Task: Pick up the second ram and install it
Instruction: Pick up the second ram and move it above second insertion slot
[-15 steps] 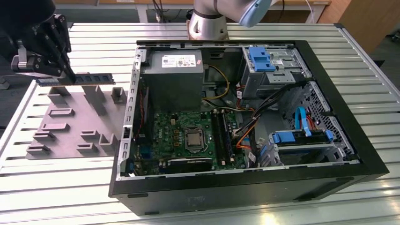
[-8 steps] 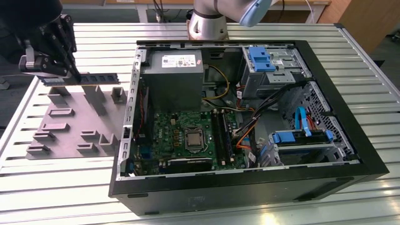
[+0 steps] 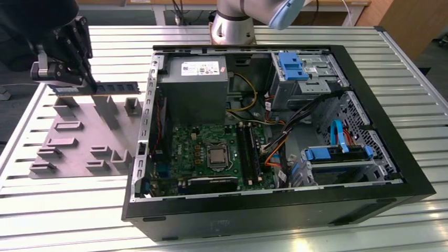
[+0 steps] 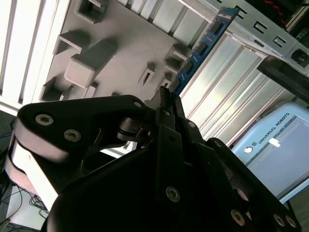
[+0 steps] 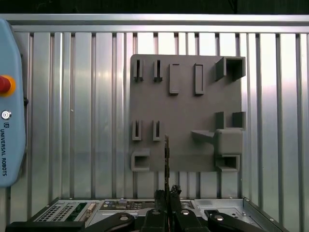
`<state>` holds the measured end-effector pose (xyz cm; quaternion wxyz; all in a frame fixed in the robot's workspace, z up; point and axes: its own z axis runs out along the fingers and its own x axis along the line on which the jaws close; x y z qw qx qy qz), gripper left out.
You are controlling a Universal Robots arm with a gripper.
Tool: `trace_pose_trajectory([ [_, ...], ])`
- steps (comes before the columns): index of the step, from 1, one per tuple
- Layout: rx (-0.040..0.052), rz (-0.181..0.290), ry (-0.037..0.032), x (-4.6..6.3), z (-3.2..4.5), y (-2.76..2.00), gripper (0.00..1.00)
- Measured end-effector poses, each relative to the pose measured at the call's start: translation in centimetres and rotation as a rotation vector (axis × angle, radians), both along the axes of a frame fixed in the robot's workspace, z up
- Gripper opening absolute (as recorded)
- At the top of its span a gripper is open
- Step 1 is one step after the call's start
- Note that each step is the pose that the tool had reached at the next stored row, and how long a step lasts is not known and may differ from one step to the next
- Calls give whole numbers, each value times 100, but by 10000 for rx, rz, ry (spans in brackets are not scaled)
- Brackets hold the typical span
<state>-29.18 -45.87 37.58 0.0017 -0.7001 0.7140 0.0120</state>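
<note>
One end effector (image 3: 83, 84) sits at about ten o'clock in the exterior view, its fingers pressed together on the middle of a single memory stick, the second ram (image 3: 115, 87). The stick is held level and on edge, outside the computer case (image 3: 280, 207), above the one grey fixture plate (image 3: 81, 131) that lies on the ribbed metal desk (image 3: 63, 210) at nine o'clock of the case. In the second wrist view the second ram (image 4: 203, 46) juts out past the end effector (image 4: 166, 99) and shows a row of small black chips along its board. In the first wrist view the second ram (image 5: 166, 152) appears edge-on as one thin line rising from the end effector (image 5: 166, 193) over the fixture plate (image 5: 186, 113). Inside the open case lie one green motherboard (image 3: 199, 142) at six o'clock, one grey power supply (image 3: 196, 86) at twelve, and two blue drive brackets (image 3: 290, 65) toward three. One teach pendant (image 5: 9, 106) rests on the desk.
</note>
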Motion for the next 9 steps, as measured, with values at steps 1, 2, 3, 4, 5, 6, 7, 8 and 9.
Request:
trace_pose_trajectory([
  [1, 1, 0, -1, 13, -1, 0, 14],
  [2, 0, 0, -1, 24, 0, 0, 14],
  [3, 0, 0, 0, 36, 0, 0, 14],
  [4, 0, 0, 0, 48, 0, 0, 14],
  [5, 0, 0, -1, 59, 0, 0, 14],
  [6, 0, 0, -1, 71, 0, 0, 14],
  [7, 0, 0, 0, 83, 0, 0, 14],
  [8, 0, -1, 0, 94, 0, 0, 14],
  [9, 0, 0, -1, 106, 0, 0, 14],
])
